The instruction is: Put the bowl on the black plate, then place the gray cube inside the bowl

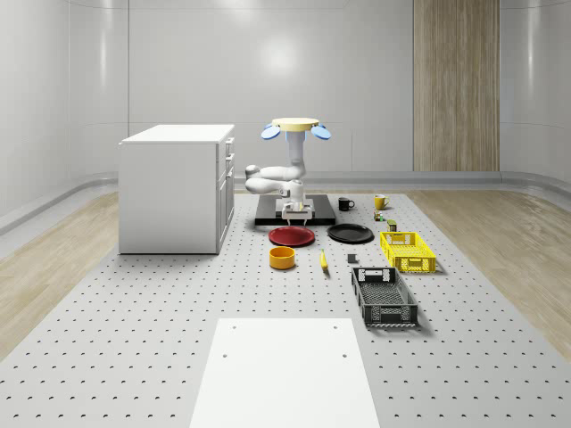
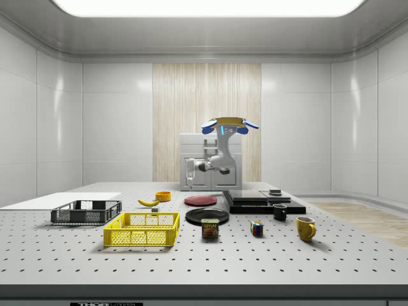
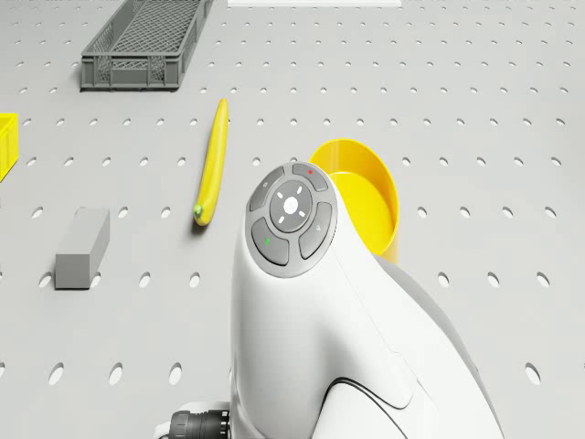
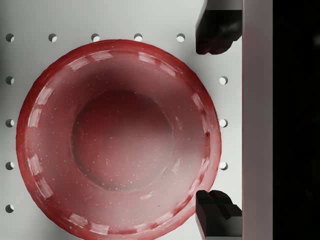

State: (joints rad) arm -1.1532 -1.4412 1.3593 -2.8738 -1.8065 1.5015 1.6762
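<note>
Farther from you on the bench, the yellow bowl sat untouched; short of it your hand hung spread wide above the red plate, so you risked grabbing the wrong dish.

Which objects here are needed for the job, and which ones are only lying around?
Needed: yellow bowl, black plate, gray cube, end effector.

Lying around: red plate, banana, yellow crate, dark crate, two mugs, can, puzzle cube, white cabinet.
</note>
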